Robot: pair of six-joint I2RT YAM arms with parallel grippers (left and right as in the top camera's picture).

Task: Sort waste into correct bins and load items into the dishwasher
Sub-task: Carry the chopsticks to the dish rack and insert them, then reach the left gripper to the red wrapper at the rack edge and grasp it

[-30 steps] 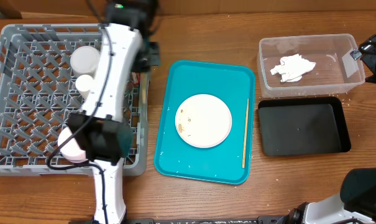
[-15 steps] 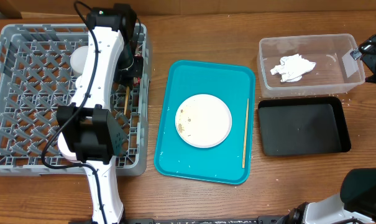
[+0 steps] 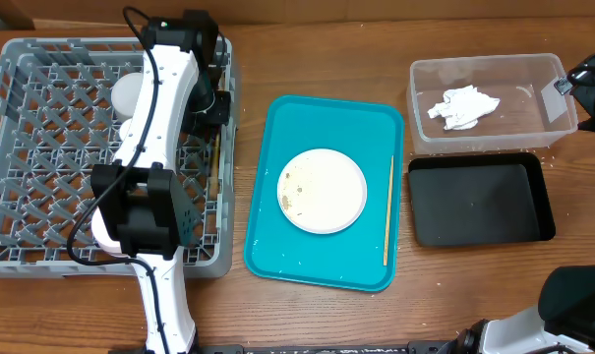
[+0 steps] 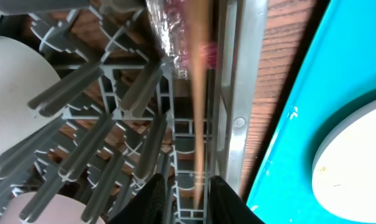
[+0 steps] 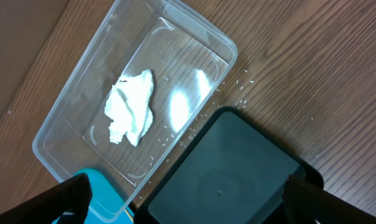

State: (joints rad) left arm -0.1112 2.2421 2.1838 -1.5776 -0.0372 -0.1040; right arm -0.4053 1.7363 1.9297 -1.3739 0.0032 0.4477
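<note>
The grey dish rack (image 3: 81, 44) fills the 9 o'clock side of the surface (image 3: 494, 295). The left tool (image 4: 188, 180) hangs over the rack's 3 o'clock wall. Its jaws are slightly spread, wider than the wooden chopstick (image 4: 199, 93) that runs between them and lies along the pegs just inside that wall. A white cup (image 3: 128, 93) sits near the rack's 12 o'clock edge. The teal tray (image 3: 277, 246) in the centre carries a white plate (image 3: 323, 191) with food scraps (image 3: 289, 197) at its 9 o'clock rim. A second chopstick (image 3: 388, 211) lies along the tray's 3 o'clock edge. At 2 o'clock, the clear tub (image 3: 484, 61) holds the crumpled napkin (image 3: 461, 108). The black tray (image 3: 479, 202) sits at the tub's 6 o'clock. The right tool (image 5: 186, 186) hovers above both bins, spread wide and gripping nothing.
</note>
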